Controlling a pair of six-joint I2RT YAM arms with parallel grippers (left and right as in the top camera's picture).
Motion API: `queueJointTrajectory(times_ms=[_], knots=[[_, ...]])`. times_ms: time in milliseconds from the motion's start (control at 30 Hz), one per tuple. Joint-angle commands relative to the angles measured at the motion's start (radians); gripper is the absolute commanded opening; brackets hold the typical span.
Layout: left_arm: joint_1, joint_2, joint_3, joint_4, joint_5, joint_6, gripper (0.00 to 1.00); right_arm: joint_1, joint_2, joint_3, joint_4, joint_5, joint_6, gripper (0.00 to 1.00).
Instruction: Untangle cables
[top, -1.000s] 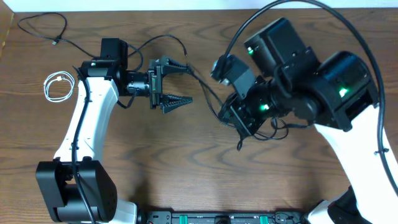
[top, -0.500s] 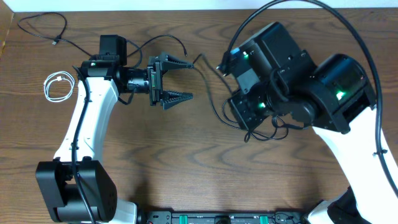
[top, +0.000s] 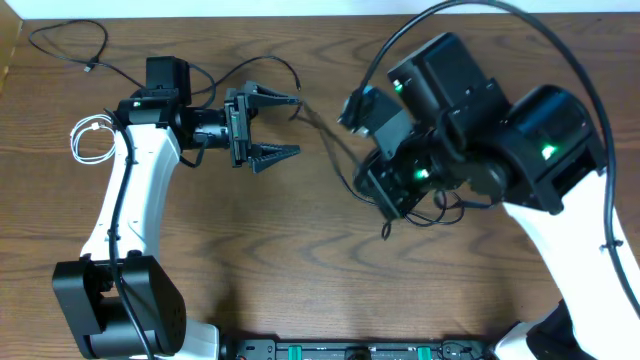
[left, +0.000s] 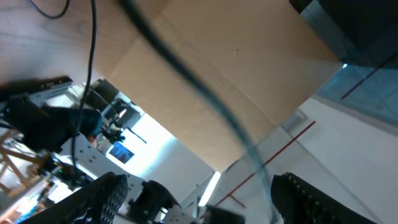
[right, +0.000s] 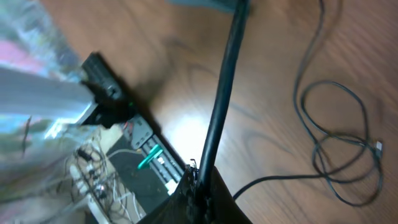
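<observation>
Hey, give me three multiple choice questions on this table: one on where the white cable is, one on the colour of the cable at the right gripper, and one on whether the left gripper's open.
1. Where is the white cable?
A. beside the left arm
B. between the grippers
C. under the right arm

2. What colour is the cable at the right gripper?
A. red
B. black
C. white

3. The left gripper is:
A. shut on a cable
B. shut on nothing
C. open

Answers:
1 A, it lies coiled at the table's left, next to that arm.
2 B, the right wrist view shows a black cable rising from it.
3 C, the overhead view shows its jaws spread wide.
</observation>
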Motion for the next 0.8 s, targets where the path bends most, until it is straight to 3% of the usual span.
queueJointTrajectory(times_ms=[0, 167, 300, 767], knots=[[0.001, 0.003, -0.005, 0.002, 0.017, -0.064, 0.79, 0.042, -0.006, -0.001, -0.002, -0.011, -0.040, 0.01], [0.001, 0.003, -0.005, 0.012, 0.029, -0.064, 0.79, 0.055, -0.006, -0.001, -0.002, -0.010, -0.040, 0.01], [0.000, 0.003, -0.004, 0.012, 0.029, -0.064, 0.69, 0.056, 0.000, -0.001, 0.001, -0.013, -0.032, 0.01], [-0.005, -0.082, -0.004, 0.013, 0.028, -0.102, 0.62, 0.056, 0.008, -0.063, 0.023, 0.032, -0.032, 0.01]])
